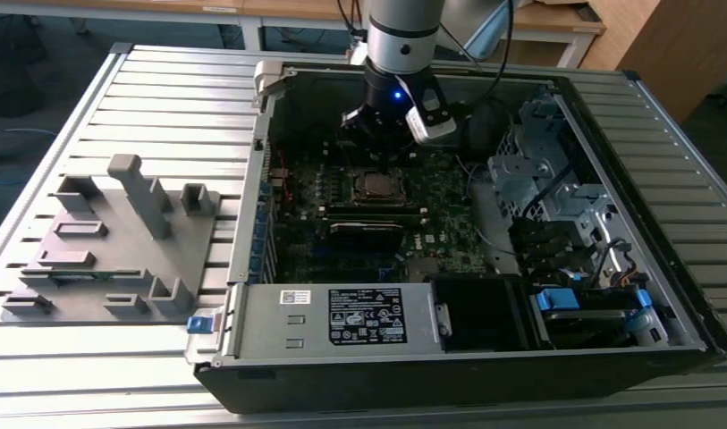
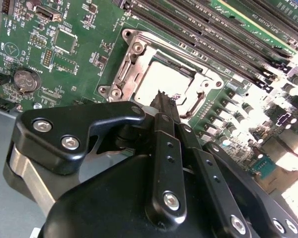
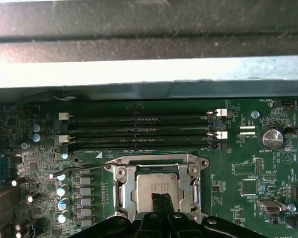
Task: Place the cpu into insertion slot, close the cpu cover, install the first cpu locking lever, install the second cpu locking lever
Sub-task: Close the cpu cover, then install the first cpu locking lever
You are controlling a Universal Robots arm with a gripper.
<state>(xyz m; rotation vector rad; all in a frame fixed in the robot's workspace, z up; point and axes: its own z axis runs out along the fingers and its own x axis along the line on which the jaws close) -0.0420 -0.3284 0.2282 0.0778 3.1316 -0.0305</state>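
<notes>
Obs.: pincer [image 2: 161,96] clenched, its two black fingers meeting at the tips with nothing seen between them. In both wrist views that tip covers part of one edge of the cpu [image 3: 160,184], and I cannot tell whether it touches or hangs just above. One cpu, dull silver top, lying flat in the insertion slot [image 1: 352,185]. The slot's black body is almost wholly hidden under the chip and the cpu cover [image 3: 156,161]. One cover, lying flat around the chip, which shows through its cut-out. In the first wrist view the pincer's body cuts off the frame's near side. A thin dark rod [image 3: 79,169] runs off one corner of the frame; hard to make out whether it is a locking lever or whether it is latched. Glare whitens the chip's top in the second wrist view. Long memory slots [image 3: 139,133] lie on both sides of the socket. One coin cell [image 3: 273,139] sits on the green motherboard [image 3: 238,168]. Exterior view: the arm [image 1: 401,36] comes down at 12 o'clock of the socket, inside one open computer case [image 1: 602,170]. One labelled power supply [image 1: 339,315] at 6 o'clock. One grey moulded fixture [image 1: 113,241] at 9 o'clock of the case, well apart, on the slatted table [image 1: 173,89].
</notes>
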